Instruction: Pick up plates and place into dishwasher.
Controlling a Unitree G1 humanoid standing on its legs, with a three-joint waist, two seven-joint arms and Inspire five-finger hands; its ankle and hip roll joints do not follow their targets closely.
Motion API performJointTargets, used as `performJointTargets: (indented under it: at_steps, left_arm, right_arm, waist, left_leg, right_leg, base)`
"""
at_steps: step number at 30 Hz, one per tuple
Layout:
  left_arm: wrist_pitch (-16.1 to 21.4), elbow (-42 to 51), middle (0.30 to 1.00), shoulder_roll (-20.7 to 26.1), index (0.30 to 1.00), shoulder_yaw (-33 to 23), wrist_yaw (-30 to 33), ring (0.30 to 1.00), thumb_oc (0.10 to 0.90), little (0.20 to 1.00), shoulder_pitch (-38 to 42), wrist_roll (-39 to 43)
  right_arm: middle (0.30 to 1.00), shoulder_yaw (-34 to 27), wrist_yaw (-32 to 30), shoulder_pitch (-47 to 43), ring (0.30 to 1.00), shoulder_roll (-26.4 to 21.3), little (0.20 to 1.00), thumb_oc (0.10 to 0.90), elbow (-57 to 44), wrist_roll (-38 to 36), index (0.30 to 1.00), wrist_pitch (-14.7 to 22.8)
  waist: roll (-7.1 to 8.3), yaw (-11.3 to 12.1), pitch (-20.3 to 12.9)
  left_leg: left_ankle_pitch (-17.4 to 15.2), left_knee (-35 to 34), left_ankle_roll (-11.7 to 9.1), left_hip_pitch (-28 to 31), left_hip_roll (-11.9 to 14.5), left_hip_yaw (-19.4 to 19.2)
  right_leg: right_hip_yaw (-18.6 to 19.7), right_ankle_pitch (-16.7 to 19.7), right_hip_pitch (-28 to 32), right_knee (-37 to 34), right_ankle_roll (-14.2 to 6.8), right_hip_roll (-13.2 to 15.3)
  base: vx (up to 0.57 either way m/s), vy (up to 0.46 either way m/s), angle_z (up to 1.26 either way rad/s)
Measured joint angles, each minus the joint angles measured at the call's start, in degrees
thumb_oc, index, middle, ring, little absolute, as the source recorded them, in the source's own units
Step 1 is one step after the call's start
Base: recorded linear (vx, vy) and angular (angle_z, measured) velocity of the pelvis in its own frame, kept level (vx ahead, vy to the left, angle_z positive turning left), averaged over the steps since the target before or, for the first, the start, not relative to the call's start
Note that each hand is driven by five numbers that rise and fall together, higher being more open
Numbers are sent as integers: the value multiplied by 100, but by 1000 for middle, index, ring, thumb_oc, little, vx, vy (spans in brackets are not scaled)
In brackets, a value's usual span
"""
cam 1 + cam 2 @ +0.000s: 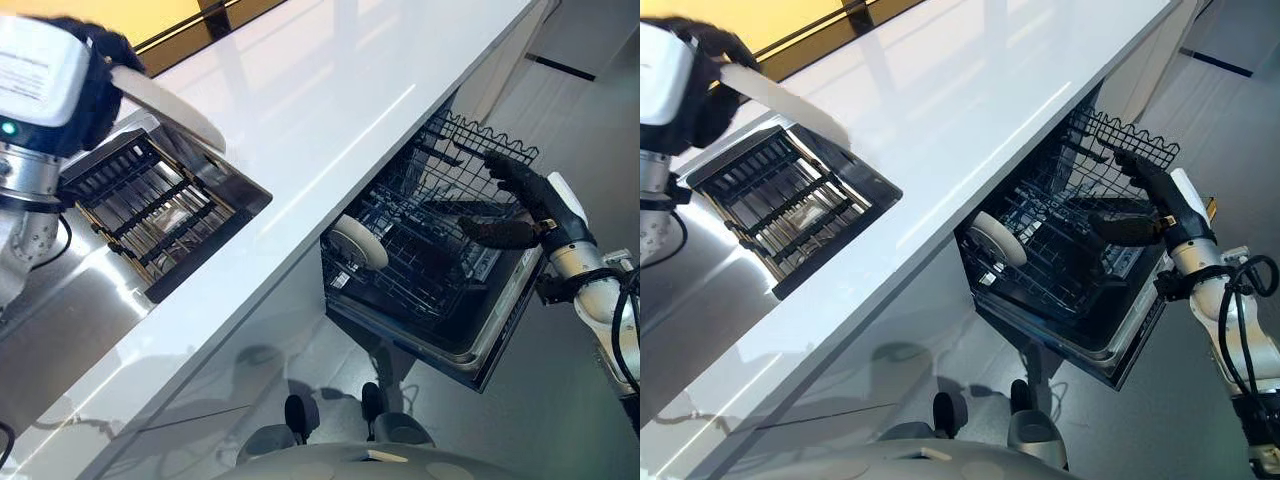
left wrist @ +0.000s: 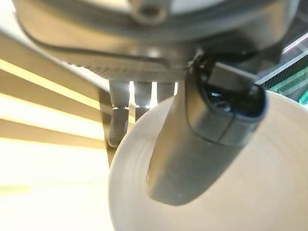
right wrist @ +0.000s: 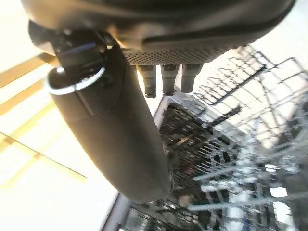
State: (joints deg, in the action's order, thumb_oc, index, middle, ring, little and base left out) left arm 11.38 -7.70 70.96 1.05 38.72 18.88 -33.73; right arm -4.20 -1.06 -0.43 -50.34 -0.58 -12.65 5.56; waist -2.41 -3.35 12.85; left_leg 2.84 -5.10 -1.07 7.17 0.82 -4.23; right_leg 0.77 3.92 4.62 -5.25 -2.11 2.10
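My left hand (image 1: pixel 98 88) is raised at the upper left, shut on a white plate (image 1: pixel 172 106) that it holds tilted above the sink. In the left wrist view the thumb (image 2: pixel 202 144) presses on the plate's face (image 2: pixel 274 192) and the fingers curl behind its rim. A second white plate (image 1: pixel 360 246) stands upright in the dishwasher's pulled-out dark wire rack (image 1: pixel 430 270), at the end nearest the counter. My right hand (image 1: pixel 522 196) is open with straight fingers by the rack's outer edge, holding nothing. The rack's wires (image 3: pixel 240 159) lie just past that hand.
A dark slatted dish rack (image 1: pixel 150 205) sits in the steel sink (image 1: pixel 60 330) under the held plate. The white countertop (image 1: pixel 330 90) runs between sink and dishwasher. The dishwasher door (image 1: pixel 500 345) hangs open below the rack, over a pale floor.
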Motion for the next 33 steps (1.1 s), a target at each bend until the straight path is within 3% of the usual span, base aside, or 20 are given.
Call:
performJointTargets:
  at_steps: [6, 7, 9, 10, 12, 20, 28, 33]
  left_arm:
    - [43, 28, 300, -1, 300, -153, 94, 300, 100, 200, -9, 517]
    - [406, 167, 300, -295, 300, -423, 93, 300, 100, 200, -92, 1601]
    - [551, 270, 300, -513, 300, -600, 46, 300, 100, 200, -111, 1865]
    - [748, 449, 300, -1177, 300, -1139, -243, 300, 100, 200, -116, 2294]
    - [875, 682, 300, -1781, 300, -1166, -213, 300, 100, 200, 132, 3311]
    - [844, 702, 300, -1998, 300, -577, -857, 300, 100, 200, 546, 4070]
    - [472, 775, 300, -2547, 300, 299, -1329, 300, 100, 200, 964, 4108]
    - [246, 869, 300, -2769, 300, 558, -1547, 300, 100, 200, 1119, 4106]
  right_arm:
    - [900, 3, -4, -138, 900, 76, 900, 800, -17, -306, 900, -1]
    - [900, -1, -8, -223, 900, 199, 900, 800, -75, -616, 900, 1]
    - [900, -3, 7, -245, 900, 254, 900, 800, -122, -693, 900, -7]
    - [900, -9, 50, -437, 900, 490, 900, 800, -138, -888, 900, -27]
    - [900, 60, 44, -698, 900, 842, 900, 800, -287, -1145, 900, -22]
    - [900, 246, 81, -1493, 900, 1173, 900, 800, -893, -1439, 900, 317]
    - [900, 539, 22, -1779, 900, 1401, 900, 800, -1055, -1424, 900, 391]
    - [900, 757, -95, -2029, 900, 1493, 900, 800, -1073, -1420, 900, 391]
  waist:
    - [3, 12, -15]
    - [5, 19, -18]
    - [12, 46, -26]
    - [-9, 24, -46]
    - [33, 19, -97]
    - [87, 46, -264]
    - [93, -17, -364]
    - [93, -103, -364]
  left_leg:
    - [1, -1, 0, 70, 9, 51]
    - [20, -1, 0, 57, 4, 128]
    - [27, 0, -4, 61, 7, 161]
    - [44, 1, 3, 70, 2, 174]
    - [56, 2, -8, 65, -4, 185]
    - [65, 2, -9, 59, -4, 184]
    - [66, 2, -7, 76, -5, 134]
    - [65, 1, -9, 83, -3, 126]
  right_leg:
    - [-29, -23, 95, 0, 4, 9]
    - [-96, -23, 113, 0, 5, 17]
    - [-124, -24, 131, -1, 6, 14]
    - [-128, -23, 140, 0, 7, 19]
    - [-129, -23, 137, 0, 8, 6]
    - [-106, -23, 127, 0, 8, 12]
    - [-39, -12, 120, 0, 19, 4]
    - [23, -2, 98, 0, 28, -8]
  base:
    - [6, -36, 6]
    - [-26, -78, 18]
    - [-27, -97, 13]
    - [-2, -53, 3]
    - [-3, -43, 3]
    - [0, 0, 0]
    - [-8, -3, -2]
    - [-17, -1, -6]
